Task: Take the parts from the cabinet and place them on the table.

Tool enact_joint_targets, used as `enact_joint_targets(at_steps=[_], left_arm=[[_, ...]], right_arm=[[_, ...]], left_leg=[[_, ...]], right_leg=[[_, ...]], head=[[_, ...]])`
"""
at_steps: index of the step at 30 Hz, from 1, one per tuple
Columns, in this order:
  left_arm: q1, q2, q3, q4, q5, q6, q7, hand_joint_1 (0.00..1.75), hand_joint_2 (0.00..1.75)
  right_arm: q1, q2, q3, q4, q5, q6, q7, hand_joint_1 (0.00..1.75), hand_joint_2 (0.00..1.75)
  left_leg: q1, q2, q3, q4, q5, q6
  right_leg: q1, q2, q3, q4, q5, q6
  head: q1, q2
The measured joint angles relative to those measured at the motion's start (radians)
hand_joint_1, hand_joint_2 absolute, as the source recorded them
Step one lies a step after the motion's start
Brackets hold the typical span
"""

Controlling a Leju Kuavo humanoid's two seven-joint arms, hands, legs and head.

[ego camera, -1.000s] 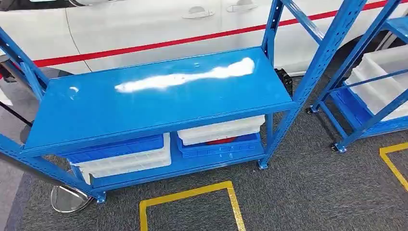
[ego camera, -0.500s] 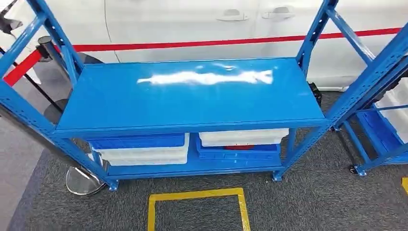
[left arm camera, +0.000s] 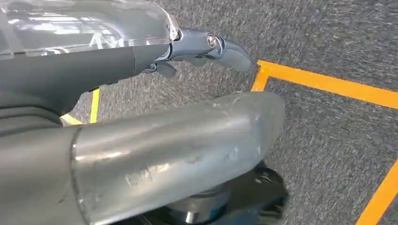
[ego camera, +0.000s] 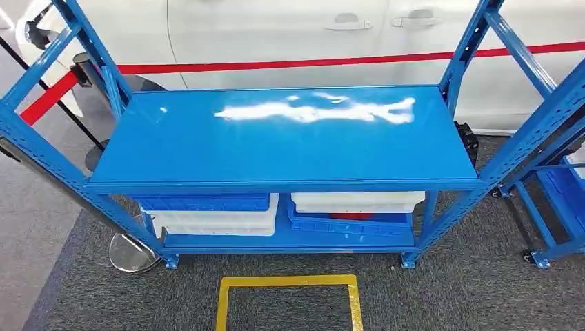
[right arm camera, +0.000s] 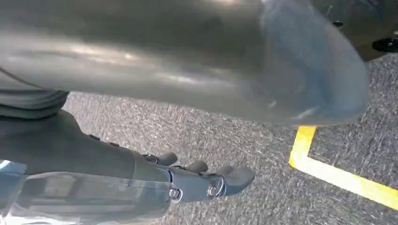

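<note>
1. Since a second ago your whole picture has slid and turned, because the camera moved and not the things. You now face the blue cabinet [ego camera: 283, 134] almost straight on, and it sits in the middle of the head view.
2. You cannot see any parts on the cabinet's shiny top shelf. Under that shelf, on the cabinet's low shelf, sit the bins. On the left side of the cabinet a blue bin [ego camera: 203, 202] lies on top of a white bin [ego camera: 215, 223]. On the right side a second white bin [ego camera: 355, 202] lies on top of a second blue bin [ego camera: 345, 225], and something red [ego camera: 350, 216] peeks out between them. You cannot tell what the red thing is.
3. Your left hand [left arm camera: 206, 49] hangs over the grey carpet [left arm camera: 328, 42]. Its fingers are stretched out and it holds nothing.
4. Your right hand [right arm camera: 202, 180] hangs over the carpet too. Its fingers are apart and it holds nothing.
5. In front of the cabinet, yellow tape [ego camera: 286, 281] makes a box shape on the carpet.
6. Behind the cabinet stands a white car [ego camera: 276, 31] with a red belt [ego camera: 296, 63] stretched across in front of it.
7. Beside the cabinet's left leg stands a shiny round post base [ego camera: 131, 254].
8. To the right of the cabinet stands another blue rack [ego camera: 552, 207].
</note>
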Motion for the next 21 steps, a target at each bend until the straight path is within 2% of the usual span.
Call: enact_joint_targets(at_steps=[1, 2, 4, 5, 6, 7, 9, 10, 11, 12, 14, 15, 16, 17, 19, 20, 21], left_arm=[[0.001, 0.000, -0.001, 0.000, 0.000, 0.000, 0.000, 0.00, 0.00], [0.001, 0.000, -0.002, 0.000, 0.000, 0.000, 0.000, 0.00, 0.00], [0.003, 0.000, -0.002, -0.001, 0.000, 0.000, 0.001, 0.00, 0.00], [0.003, 0.000, -0.002, -0.003, 0.000, -0.001, 0.001, 0.00, 1.75], [0.002, 0.000, -0.002, -0.004, -0.006, -0.003, 0.002, 0.00, 1.75], [0.002, 0.000, -0.003, -0.006, -0.028, -0.012, 0.000, 0.00, 1.75], [0.004, 0.000, -0.002, -0.006, -0.094, -0.035, -0.006, 0.00, 1.75], [0.004, 0.000, -0.001, -0.006, -0.130, -0.049, -0.009, 0.00, 1.75], [0.003, 0.000, 0.000, -0.006, -0.146, -0.062, -0.022, 0.00, 1.75], [0.003, 0.000, 0.001, -0.006, -0.102, -0.054, -0.068, 0.00, 1.75], [0.001, -0.001, 0.002, -0.006, 0.023, -0.035, -0.178, 0.00, 1.75], [0.001, -0.001, 0.003, -0.006, 0.032, -0.036, -0.194, 0.00, 1.75], [-0.002, -0.001, 0.005, -0.006, 0.022, -0.038, -0.195, 0.00, 1.75], [-0.003, -0.001, 0.009, -0.006, 0.009, -0.041, -0.195, 0.00, 1.75], [-0.004, -0.001, 0.012, -0.006, -0.031, -0.053, -0.185, 0.00, 1.75], [-0.005, -0.001, 0.013, -0.006, -0.047, -0.057, -0.183, 0.00, 1.75], [-0.008, -0.001, 0.015, -0.006, -0.065, -0.063, -0.176, 0.00, 1.75]], right_arm=[[0.000, 0.000, 0.000, 0.000, 0.000, 0.000, 0.001, 0.00, 0.00], [0.000, 0.000, 0.000, 0.000, 0.000, 0.000, 0.001, 0.00, 0.00], [-0.001, 0.000, 0.000, 0.000, 0.000, 0.000, 0.002, 0.00, 0.00], [-0.001, 0.001, 0.000, 0.000, -0.001, 0.000, 0.004, 0.00, 1.75], [-0.001, 0.002, 0.000, 0.001, -0.003, 0.000, 0.006, 0.00, 1.75], [-0.001, 0.002, 0.000, 0.001, -0.006, -0.001, 0.009, 0.00, 1.75], [-0.001, 0.002, 0.001, 0.001, -0.018, -0.007, 0.019, 0.00, 1.75], [-0.001, 0.002, 0.004, 0.000, -0.027, -0.014, 0.023, 0.00, 1.75], [-0.001, 0.002, 0.007, 0.000, -0.050, -0.029, 0.028, 0.00, 1.75], [0.000, 0.002, 0.009, 0.000, -0.112, -0.067, 0.011, 0.00, 1.75], [0.002, 0.002, 0.010, 0.000, -0.347, -0.157, -0.022, 0.00, 1.75], [0.002, 0.002, 0.010, 0.000, -0.485, -0.166, -0.021, 0.00, 1.75], [0.002, 0.002, 0.011, 0.000, -0.568, -0.167, -0.020, 0.00, 1.75], [0.002, 0.002, 0.011, 0.000, -0.612, -0.167, -0.018, 0.00, 1.75], [0.002, 0.001, 0.011, 0.000, -0.544, -0.160, -0.007, 0.00, 1.75], [0.003, 0.001, 0.012, 0.000, -0.514, -0.156, -0.002, 0.00, 1.75], [0.003, 0.001, 0.012, 0.000, -0.489, -0.148, 0.006, 0.00, 1.75]], left_leg=[[0.000, 0.001, -0.003, 0.002, 0.014, 0.001], [0.000, 0.001, 0.018, -0.046, 0.052, 0.004], [-0.003, 0.004, 0.114, -0.239, 0.150, 0.018], [-0.007, 0.014, 0.149, -0.315, 0.164, 0.031], [-0.012, 0.019, 0.148, -0.319, 0.160, 0.034], [-0.014, 0.017, 0.146, -0.320, 0.162, 0.039], [-0.016, 0.013, 0.145, -0.322, 0.163, 0.045], [-0.007, 0.010, 0.151, -0.341, 0.175, 0.055], [-0.004, 0.010, 0.161, -0.352, 0.184, 0.057], [-0.003, 0.010, 0.159, -0.354, 0.187, 0.064], [-0.004, 0.010, 0.154, -0.352, 0.188, 0.065], [-0.005, 0.010, 0.152, -0.352, 0.187, 0.065], [-0.005, 0.009, 0.153, -0.351, 0.186, 0.066], [-0.005, 0.007, 0.154, -0.350, 0.184, 0.064], [-0.004, 0.002, 0.161, -0.344, 0.177, 0.059], [-0.004, 0.001, 0.161, -0.339, 0.172, 0.053], [-0.011, -0.001, 0.159, -0.330, 0.164, 0.045]], right_leg=[[0.001, -0.003, 0.002, 0.000, -0.001, 0.000], [0.002, -0.006, 0.004, 0.000, -0.003, 0.001], [0.004, -0.008, 0.013, 0.000, -0.006, 0.004], [0.004, -0.010, 0.015, -0.001, -0.007, 0.006], [0.009, -0.011, 0.015, 0.000, -0.009, 0.013], [0.006, -0.010, 0.015, -0.001, -0.008, 0.019], [0.005, -0.013, 0.019, -0.008, -0.005, 0.030], [0.010, -0.013, 0.023, -0.009, -0.007, 0.038], [0.006, -0.003, 0.018, 0.011, -0.022, 0.043], [0.006, 0.003, -0.007, 0.061, -0.060, 0.045], [0.004, 0.008, -0.082, 0.215, -0.139, 0.051], [0.004, 0.009, -0.116, 0.282, -0.159, 0.053], [0.003, 0.009, -0.129, 0.302, -0.151, 0.055], [0.000, 0.009, -0.116, 0.271, -0.119, 0.055], [-0.002, 0.009, -0.032, 0.099, -0.022, 0.053], [-0.003, 0.012, 0.010, 0.013, 0.007, 0.049], [0.003, 0.014, 0.013, -0.002, -0.006, 0.044]], head=[[0.000, 0.000], [0.000, 0.000], [0.000, 0.000], [0.000, 0.000], [0.002, 0.000], [-0.002, 0.000], [-0.001, 0.000], [0.000, 0.000], [0.002, 0.000], [0.005, 0.000], [0.007, 0.000], [0.007, 0.000], [0.007, 0.000], [0.007, 0.000], [0.008, 0.000], [0.008, 0.000], [0.009, 0.000]])
